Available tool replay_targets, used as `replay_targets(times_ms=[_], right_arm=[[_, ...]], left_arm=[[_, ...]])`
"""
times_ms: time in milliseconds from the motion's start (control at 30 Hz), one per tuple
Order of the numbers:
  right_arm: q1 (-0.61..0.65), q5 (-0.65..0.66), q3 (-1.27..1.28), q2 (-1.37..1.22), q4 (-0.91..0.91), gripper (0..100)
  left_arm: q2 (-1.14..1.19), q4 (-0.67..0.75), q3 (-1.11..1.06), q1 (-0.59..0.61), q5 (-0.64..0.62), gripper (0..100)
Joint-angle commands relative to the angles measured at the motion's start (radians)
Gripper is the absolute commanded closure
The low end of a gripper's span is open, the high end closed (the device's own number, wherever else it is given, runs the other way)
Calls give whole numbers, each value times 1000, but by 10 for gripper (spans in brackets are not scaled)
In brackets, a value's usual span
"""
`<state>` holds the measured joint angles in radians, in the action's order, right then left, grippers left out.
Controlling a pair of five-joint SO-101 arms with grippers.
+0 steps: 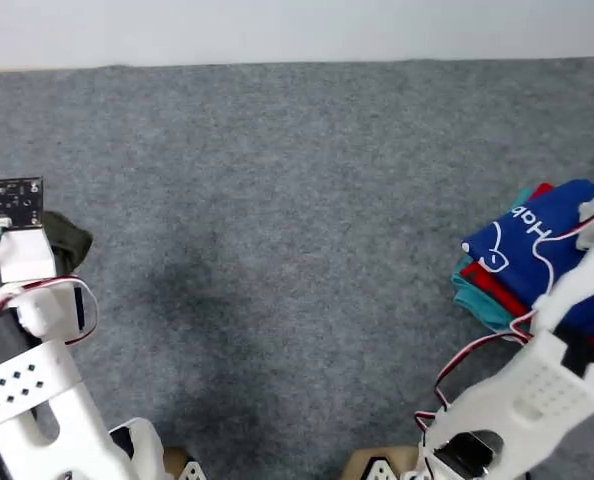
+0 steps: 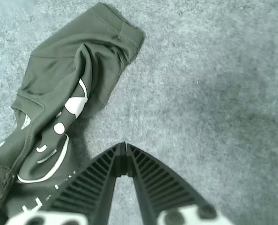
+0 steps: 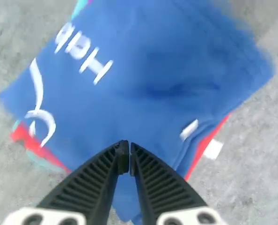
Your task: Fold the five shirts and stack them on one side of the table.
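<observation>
A crumpled dark olive shirt (image 2: 69,79) with white print lies at the table's left edge, also seen as a dark patch (image 1: 70,238) beside the left arm (image 1: 27,300). My left gripper (image 2: 126,149) is shut with nothing in it, over bare grey table just beside that shirt. At the right side sits a folded stack: a blue shirt (image 1: 532,245) with white print on top, a red shirt (image 1: 492,288) under it, a teal shirt (image 1: 474,301) lowest. My right gripper (image 3: 125,146) is shut and hovers over the blue shirt (image 3: 167,79); no cloth shows between its fingers.
The grey felt-covered table (image 1: 297,200) stretches between the two arms. A white wall strip runs along the far edge. The right arm (image 1: 537,390) with red and white cables covers part of the stack's near corner.
</observation>
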<state>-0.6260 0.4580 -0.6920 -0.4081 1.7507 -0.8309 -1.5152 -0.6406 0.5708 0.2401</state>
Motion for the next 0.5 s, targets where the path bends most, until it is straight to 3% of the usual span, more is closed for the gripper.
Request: replay_targets(times_ms=[0, 300, 467], right_arm=[[-42, 15, 32, 110, 47, 989], [-124, 91, 476, 213, 22, 989], [-170, 115, 672, 219, -188, 989]], left_arm=[[-20, -26, 45, -2, 11, 995], [-20, -40, 45, -2, 11, 995], [-20, -40, 45, -2, 11, 995]])
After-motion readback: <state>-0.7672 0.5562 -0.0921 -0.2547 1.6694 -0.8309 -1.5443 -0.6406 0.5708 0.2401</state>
